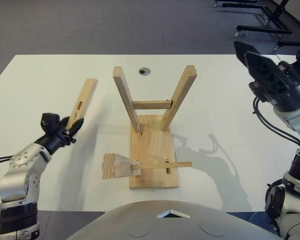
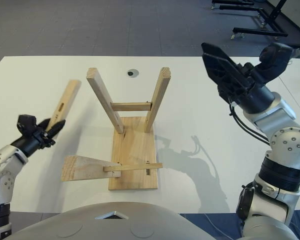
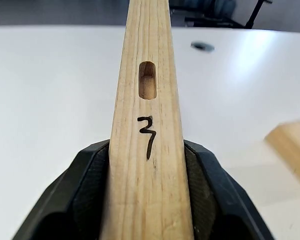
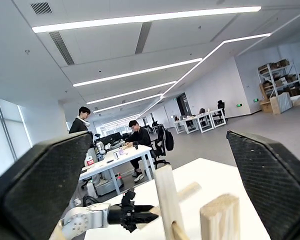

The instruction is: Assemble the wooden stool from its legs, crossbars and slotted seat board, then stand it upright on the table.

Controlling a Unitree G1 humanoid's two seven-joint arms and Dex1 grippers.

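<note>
**One leg held, three standing in the board**

A wide white bench [image 1: 215, 100] sits in a big office room. The left fingers [image 3: 87, 190] squeeze one end of a loose leg [image 3: 150, 125], one finger on each side. The leg points away from them over the left part of the bench, well apart from the rest of the stool. It has a small slot [image 3: 147, 80] cut in its top face. The right fingers [image 2: 217, 62] are spread wide with nothing in them, high above the right side of the bench.

In the middle the seat board [image 1: 152, 175] lies flat. At its far end two legs [image 1: 126, 97] stand up, joined by a short crossbar [image 1: 151, 105]. A fourth leg [image 1: 117, 166] stands at the near end, and a thin crossbar [image 1: 172, 164] runs from it across the board.

The wood looks hard, dry and light, so it should not bend or slip much. But the loose leg is long and gripped at its end, so its far tip may wobble. A hold nearer the slot would likely be steadier. The thin crossbar looks like the easiest part to snap, so it needs a gentle push.
</note>
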